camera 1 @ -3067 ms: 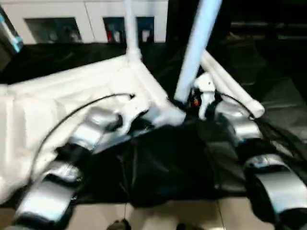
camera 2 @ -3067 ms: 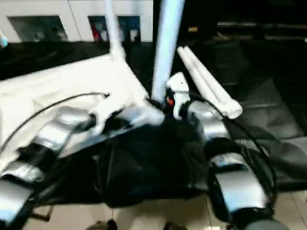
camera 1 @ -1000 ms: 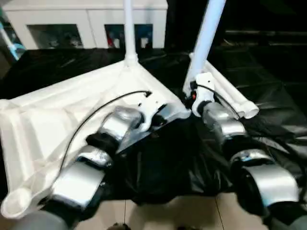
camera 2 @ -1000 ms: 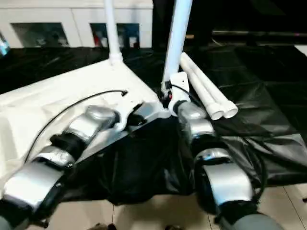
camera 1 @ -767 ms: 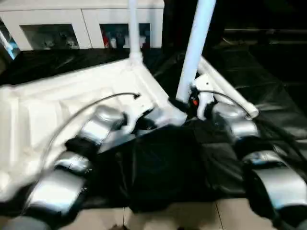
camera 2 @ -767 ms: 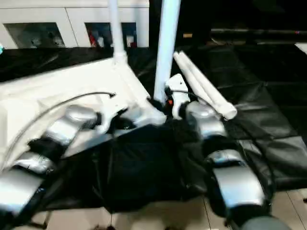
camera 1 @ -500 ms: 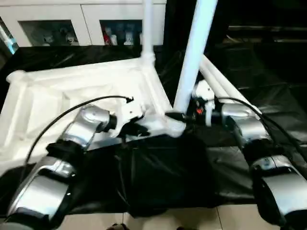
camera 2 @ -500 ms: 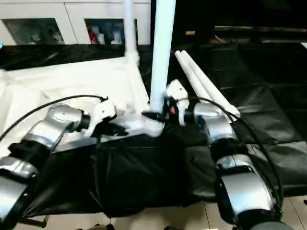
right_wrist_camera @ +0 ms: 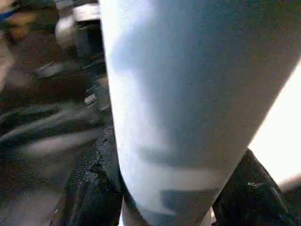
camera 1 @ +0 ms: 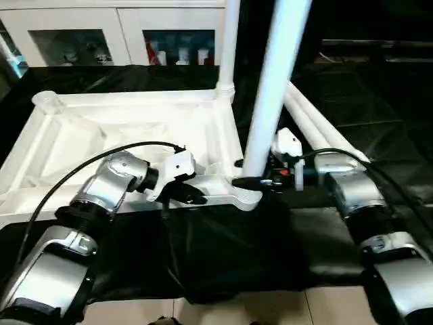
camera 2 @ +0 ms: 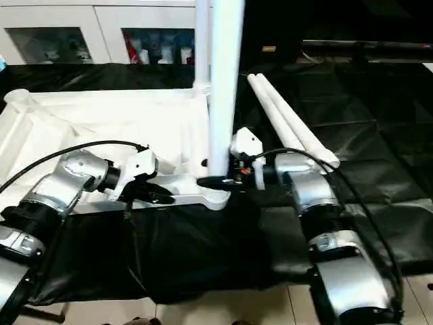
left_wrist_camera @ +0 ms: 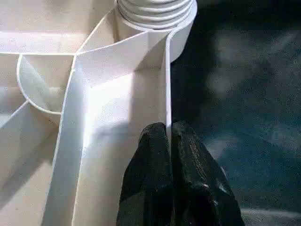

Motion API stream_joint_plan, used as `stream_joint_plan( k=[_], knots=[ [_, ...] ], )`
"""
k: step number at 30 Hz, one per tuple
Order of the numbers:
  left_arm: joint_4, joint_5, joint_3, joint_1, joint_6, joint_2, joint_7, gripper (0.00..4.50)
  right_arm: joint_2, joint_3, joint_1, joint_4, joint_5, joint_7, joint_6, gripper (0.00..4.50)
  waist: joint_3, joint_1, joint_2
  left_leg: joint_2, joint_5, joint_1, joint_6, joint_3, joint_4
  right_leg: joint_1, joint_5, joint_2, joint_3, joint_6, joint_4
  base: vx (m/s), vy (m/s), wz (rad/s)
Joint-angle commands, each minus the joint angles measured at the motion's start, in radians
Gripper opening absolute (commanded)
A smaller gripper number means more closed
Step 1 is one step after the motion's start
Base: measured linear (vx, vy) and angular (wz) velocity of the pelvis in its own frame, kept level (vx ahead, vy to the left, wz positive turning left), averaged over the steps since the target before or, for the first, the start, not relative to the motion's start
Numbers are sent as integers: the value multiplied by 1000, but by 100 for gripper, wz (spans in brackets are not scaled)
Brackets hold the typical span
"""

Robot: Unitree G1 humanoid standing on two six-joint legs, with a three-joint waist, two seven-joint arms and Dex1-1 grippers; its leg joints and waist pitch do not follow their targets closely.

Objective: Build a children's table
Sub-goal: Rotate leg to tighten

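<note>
Upside-down table top (camera 1: pixel 122 135) lying on black sheet (camera 1: pixel 379 115), ribbed underside facing up. Left gripper (left_wrist_camera: pixel 168 136) closed on the thin near rim of the table top, one black finger (left_wrist_camera: pixel 150 155) on each side of the wall, just short of the near corner socket (left_wrist_camera: pixel 157 14). Beyond the fingertips of this gripper, threaded base of a leg sitting in that socket. Seen from the head, left gripper (camera 1: pixel 193 198) lying low and level along the near edge, its silver forearm trailing back towards the near left.

Right gripper (camera 1: pixel 252 181) clamped around the near upright leg (camera 1: pixel 274 88), low down, just above the corner socket. In the right wrist view, fingers (right_wrist_camera: pixel 91 188) hugging both sides of the white tube (right_wrist_camera: pixel 188 103), jaws about half spread by its width. Left gripper and right gripper near each other, meeting at the same corner from opposite sides.

Farther from both grippers, second upright leg (camera 1: pixel 230 47) standing in the far corner socket. Beyond the right gripper, two loose legs (camera 2: pixel 287 122) lying side by side on the sheet, touching each other. Behind everything, white cabinet (camera 1: pixel 101 34) with glass doors.
</note>
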Motion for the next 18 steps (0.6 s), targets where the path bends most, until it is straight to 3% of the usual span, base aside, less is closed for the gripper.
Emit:
stream_joint_plan(
  k=[1, 3, 4, 6, 9, 10, 11, 12, 14, 16, 18],
  knots=[
    [-17, -8, 22, -45, 7, -48, 47, 0, 27, 13, 65, 204, -97, -297, 102, 191, -37, 3, 15, 55, -251, 7, 23, -22, -73, 33, -191, -76, 51, -258, -65, -69, -15, -6],
    [6, 12, 25, -62, 36, -67, 114, 0, 49, -17, 51, 239, -92, -418, 116, 191, -31, -4, 16, 54, -295, 8, -4, -28, -80, 28, -294, -77, 51, -234, -75, -60, -7, -5],
    [19, 20, 27, -71, 53, -78, 148, 0, 57, -27, 46, 254, -92, -472, 120, 191, -35, -2, 14, 52, -314, 18, -22, -31, -78, 23, -361, -80, 55, -205, -83, 0, 0, 0],
    [49, 27, 41, -97, 99, -110, 225, 0, 77, -46, 32, 286, -90, -589, 137, 191, -29, -7, 17, 50, -328, 19, -28, -27, -79, 14, -366, -74, 57, -202, -86, 0, 0, 0],
    [83, 27, 58, -131, 155, -160, 321, 0, 105, -75, 15, 326, -70, -711, 158, 191, -30, -5, 16, 47, -341, 18, -26, -29, -79, 14, -391, -75, 56, -189, -91, 0, 0, 0],
    [146, 31, 84, -184, 245, -274, 516, 0, 172, -127, -20, 390, -23, -860, 175, 191, -31, -7, 23, 47, -340, 20, -31, -26, -78, 10, -367, -72, 57, -191, -90, 0, 0, 0],
    [148, 31, 85, -185, 247, -277, 523, 0, 174, -128, -21, 391, -23, -864, 175, 190, -29, -6, 26, 48, -358, 25, -39, -28, -79, 7, -377, -72, 55, -194, -91, 0, 0, 0],
    [166, 39, 91, -197, 261, -309, 579, 0, 193, -139, -31, 407, -16, -901, 178, 190, -28, 1, 19, 44, -390, 35, -37, -25, -75, 0, -414, -69, 54, -185, -100, 0, 0, 0],
    [184, 47, 97, -207, 282, -353, 639, 0, 217, -142, -46, 426, -17, -940, 175, 190, -26, 8, 18, 42, -384, 27, -18, -29, -76, 7, -440, -76, 52, -172, -104, 0, 0, 0],
    [197, 61, 91, -213, 292, -385, 684, 0, 233, -132, -58, 436, -31, -981, 166, 190, -31, 8, 20, 44, -345, 14, -6, -33, -81, 14, -396, -73, 49, -159, -99, 0, 0, 0],
    [208, 61, 94, -218, 293, -395, 710, 0, 241, -131, -64, 438, -32, -992, 164, 190, -31, 10, 19, 42, -354, 19, -2, -29, -79, 8, -371, -71, 51, -165, -101, 0, 0, 0]
  ],
)
